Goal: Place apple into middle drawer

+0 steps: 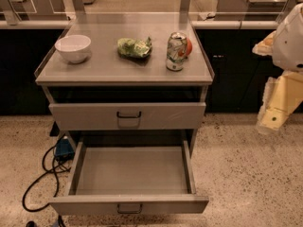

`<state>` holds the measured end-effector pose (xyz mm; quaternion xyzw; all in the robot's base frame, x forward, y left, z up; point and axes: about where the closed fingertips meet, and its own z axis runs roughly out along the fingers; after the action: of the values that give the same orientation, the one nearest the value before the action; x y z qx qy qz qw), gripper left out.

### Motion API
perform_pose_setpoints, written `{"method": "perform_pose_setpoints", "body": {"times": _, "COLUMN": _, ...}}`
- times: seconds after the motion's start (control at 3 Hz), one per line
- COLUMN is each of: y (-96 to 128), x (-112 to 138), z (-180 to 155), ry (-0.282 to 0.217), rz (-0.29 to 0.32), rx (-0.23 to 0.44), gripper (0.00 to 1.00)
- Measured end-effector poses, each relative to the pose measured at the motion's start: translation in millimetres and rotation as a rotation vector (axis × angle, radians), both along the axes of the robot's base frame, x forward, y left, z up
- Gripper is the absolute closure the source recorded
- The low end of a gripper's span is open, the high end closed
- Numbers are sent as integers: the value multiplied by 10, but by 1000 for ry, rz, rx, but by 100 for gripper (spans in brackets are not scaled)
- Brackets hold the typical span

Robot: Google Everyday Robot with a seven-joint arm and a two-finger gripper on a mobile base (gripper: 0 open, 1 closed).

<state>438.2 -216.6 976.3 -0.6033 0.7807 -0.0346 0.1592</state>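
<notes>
Cream-coloured, the hand (275, 109) hangs at the far right, under a white arm shell (293, 37), clear of the bench (109, 69) and holding nothing that shows; it is wide open. Well to its left and farther back, the apple (189, 47) sits on the bench top, touching and half hidden behind an upright silver-and-green can (176, 52). Farther left of the hand lie a green snack bag (134, 48) and a white bowl (73, 48). Below and left of the hand, the middle drawer (132, 171) stands pulled open, under a shut drawer (94, 116).
</notes>
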Motion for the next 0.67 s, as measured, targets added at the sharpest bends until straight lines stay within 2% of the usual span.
{"method": "perform_pose_setpoints", "body": {"times": 0.33, "y": 0, "x": 1, "z": 0, "ry": 0, "rz": 0, "rx": 0, "gripper": 0}}
{"method": "perform_pose_setpoints", "body": {"times": 0.67, "y": 3, "x": 125, "z": 31, "ry": -14, "rz": 10, "rx": 20, "gripper": 0}}
